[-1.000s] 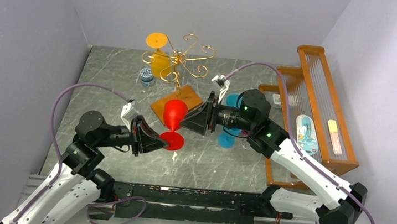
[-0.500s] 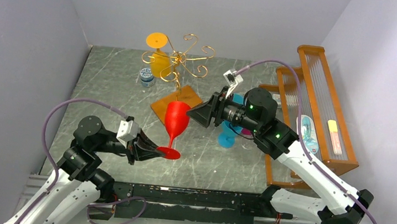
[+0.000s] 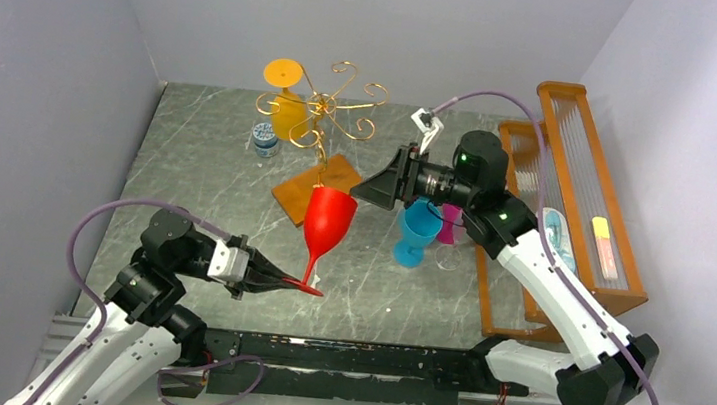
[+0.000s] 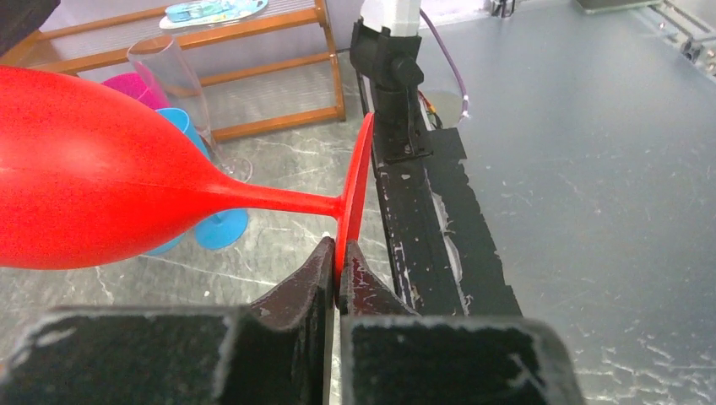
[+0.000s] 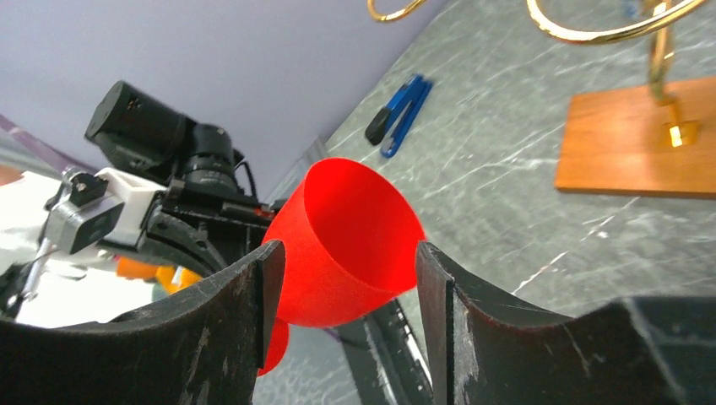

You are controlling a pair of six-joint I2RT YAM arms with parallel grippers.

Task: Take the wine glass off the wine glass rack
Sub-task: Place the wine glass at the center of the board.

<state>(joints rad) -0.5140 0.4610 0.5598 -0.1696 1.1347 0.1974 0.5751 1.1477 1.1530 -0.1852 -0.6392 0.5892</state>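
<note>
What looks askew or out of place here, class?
The red wine glass tilts, pinched only by the edge of its foot in the shut left gripper. The right gripper stands open beside its bowl, not gripping it.

The left arm (image 3: 139, 290) reaches low from its base at the near edge, elbow folded close and forearm running level toward the middle of the table. The left gripper (image 3: 294, 281) lies on its side, its black fingers (image 4: 312, 274) pinched tight on the thin edge of the foot of a red wine glass (image 3: 330, 218), which it holds off the table and tilted. The right arm (image 3: 547, 283) rises steeply from its base and bends at the elbow, its wrist pointing left. The right gripper (image 3: 360, 189) hangs just beside the glass's rim with jaws spread apart, gripping nothing.
</note>
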